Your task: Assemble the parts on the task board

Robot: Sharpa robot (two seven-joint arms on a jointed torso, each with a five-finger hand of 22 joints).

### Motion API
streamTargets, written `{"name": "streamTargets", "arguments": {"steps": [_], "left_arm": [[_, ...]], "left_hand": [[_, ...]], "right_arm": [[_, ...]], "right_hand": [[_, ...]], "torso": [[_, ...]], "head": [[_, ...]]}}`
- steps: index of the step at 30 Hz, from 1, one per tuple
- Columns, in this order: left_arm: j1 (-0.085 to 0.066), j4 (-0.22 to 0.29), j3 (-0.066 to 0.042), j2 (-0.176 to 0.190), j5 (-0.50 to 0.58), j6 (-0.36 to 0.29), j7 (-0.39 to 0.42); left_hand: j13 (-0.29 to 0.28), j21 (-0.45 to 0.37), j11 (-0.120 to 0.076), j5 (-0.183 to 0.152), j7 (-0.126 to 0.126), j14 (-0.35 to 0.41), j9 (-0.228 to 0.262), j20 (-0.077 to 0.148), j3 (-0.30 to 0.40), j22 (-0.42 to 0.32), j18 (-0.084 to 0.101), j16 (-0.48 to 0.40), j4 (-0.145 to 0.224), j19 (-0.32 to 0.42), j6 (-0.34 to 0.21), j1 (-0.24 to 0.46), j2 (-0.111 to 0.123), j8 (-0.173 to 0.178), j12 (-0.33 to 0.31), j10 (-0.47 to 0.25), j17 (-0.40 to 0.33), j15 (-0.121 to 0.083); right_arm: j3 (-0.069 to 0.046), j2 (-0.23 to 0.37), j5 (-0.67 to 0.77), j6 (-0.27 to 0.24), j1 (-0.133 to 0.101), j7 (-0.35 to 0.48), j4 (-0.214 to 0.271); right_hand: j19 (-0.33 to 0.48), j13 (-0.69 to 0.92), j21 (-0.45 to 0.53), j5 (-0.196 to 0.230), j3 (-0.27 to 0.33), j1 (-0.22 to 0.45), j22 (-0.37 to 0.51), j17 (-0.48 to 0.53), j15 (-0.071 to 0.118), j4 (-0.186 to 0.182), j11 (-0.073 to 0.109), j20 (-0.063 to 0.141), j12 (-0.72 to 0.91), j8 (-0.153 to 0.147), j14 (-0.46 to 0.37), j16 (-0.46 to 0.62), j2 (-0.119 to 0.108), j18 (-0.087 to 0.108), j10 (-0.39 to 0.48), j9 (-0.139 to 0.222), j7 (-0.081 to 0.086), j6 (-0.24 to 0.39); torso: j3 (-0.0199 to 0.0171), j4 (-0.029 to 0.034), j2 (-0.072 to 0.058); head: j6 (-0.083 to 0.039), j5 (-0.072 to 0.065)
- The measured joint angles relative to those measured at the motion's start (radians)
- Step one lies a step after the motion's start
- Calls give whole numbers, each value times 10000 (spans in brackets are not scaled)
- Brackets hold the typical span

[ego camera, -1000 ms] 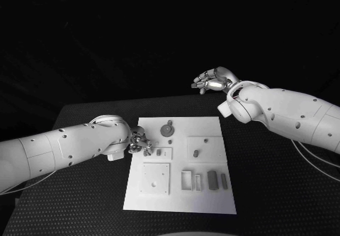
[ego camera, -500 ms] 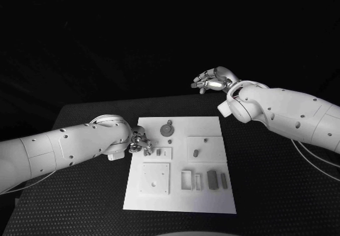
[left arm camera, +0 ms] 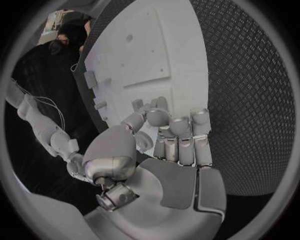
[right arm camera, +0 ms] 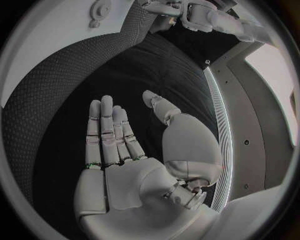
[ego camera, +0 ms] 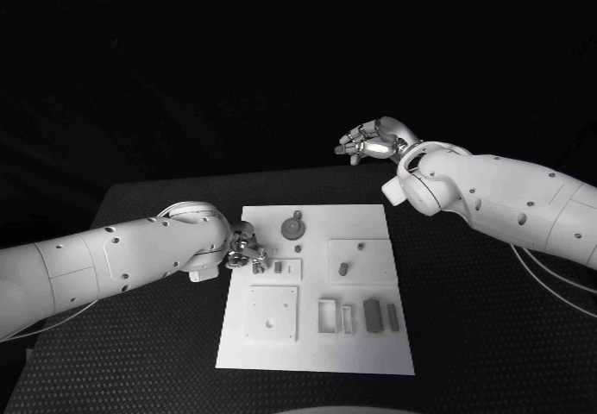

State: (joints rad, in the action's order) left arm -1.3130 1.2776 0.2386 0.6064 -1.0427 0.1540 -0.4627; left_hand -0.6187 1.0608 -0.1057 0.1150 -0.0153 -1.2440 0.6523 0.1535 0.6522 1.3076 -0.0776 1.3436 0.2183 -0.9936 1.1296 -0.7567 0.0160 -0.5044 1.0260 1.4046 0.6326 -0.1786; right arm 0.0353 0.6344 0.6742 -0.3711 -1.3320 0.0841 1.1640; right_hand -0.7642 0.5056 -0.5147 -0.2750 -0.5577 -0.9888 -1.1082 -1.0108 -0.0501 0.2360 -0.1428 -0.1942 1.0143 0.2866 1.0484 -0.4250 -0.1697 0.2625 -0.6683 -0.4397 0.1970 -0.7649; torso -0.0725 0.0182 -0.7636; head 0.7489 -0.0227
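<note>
The white task board [ego camera: 373, 226] lies in the middle of the black table. On it are grey parts: a round disc [ego camera: 292, 228], two small pegs [ego camera: 343, 269] on a raised square, and two long pieces [ego camera: 372, 316] near the front. My left hand [ego camera: 245, 250] sits at the board's left edge with its fingers [left arm camera: 178, 131] curled in, tips together beside a small grey part [ego camera: 259, 267]. Whether that part is pinched I cannot tell. My right hand [ego camera: 373, 140] hangs high beyond the table's far edge, its fingers [right arm camera: 107, 131] loosely bent and close together, holding nothing.
A square plate with a hole [ego camera: 273, 312] and an open rectangular frame [ego camera: 329, 316] sit on the board's near half. Black textured table [ego camera: 473, 328] surrounds the board on both sides. The board's corner with the disc [right arm camera: 99, 9] appears in the right wrist view.
</note>
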Motion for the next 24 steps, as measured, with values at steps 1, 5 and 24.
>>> {"name": "streamTargets", "arguments": {"steps": [1, 5, 24], "left_arm": [[0, 0, 0, 0, 0, -2, 0], [3, -6, 3, 0, -1, -5, 0], [4, -55, 0, 31, -2, -25, 10]], "left_hand": [[0, 0, 0, -20, 13, -1, 1, 0, 2, 0, 0, 0, -2, 0, 13, 37, 37, -1, 0, 0, 0, -1], [0, 0, -19, -124, 152, -15, 16, 0, -21, -1, 0, 0, -100, 0, 150, 167, 223, -12, 0, 14, 0, -15], [0, 0, -50, -283, 163, -15, 6, -1, -20, -2, 0, 0, -297, 1, 147, 329, 486, 20, 0, -22, -8, -14]], "right_arm": [[0, 1, 0, 0, 0, 0, 0], [0, 2, 0, 0, 0, 0, 3], [0, 11, 0, 0, 0, -2, 2]], "right_hand": [[0, 0, 0, 0, 0, 0, -4, 0, 0, 0, 0, 0, 0, 0, 0, 0, 0, 0, 0, 5, 0, 0], [0, 0, 0, 0, 0, 0, -10, 1, 0, 0, 21, 0, 0, 0, 0, 0, 0, 0, 21, 9, 0, 0], [0, -17, 0, 0, 0, 0, -13, -7, 0, 0, 36, 0, 39, 0, 0, 37, 0, 0, 36, 14, -1, -2]], "torso": [[2, 3, 0], [6, 7, 0], [13, 9, -3]], "head": [[-2, -1], [-8, -6], [7, -4]]}}
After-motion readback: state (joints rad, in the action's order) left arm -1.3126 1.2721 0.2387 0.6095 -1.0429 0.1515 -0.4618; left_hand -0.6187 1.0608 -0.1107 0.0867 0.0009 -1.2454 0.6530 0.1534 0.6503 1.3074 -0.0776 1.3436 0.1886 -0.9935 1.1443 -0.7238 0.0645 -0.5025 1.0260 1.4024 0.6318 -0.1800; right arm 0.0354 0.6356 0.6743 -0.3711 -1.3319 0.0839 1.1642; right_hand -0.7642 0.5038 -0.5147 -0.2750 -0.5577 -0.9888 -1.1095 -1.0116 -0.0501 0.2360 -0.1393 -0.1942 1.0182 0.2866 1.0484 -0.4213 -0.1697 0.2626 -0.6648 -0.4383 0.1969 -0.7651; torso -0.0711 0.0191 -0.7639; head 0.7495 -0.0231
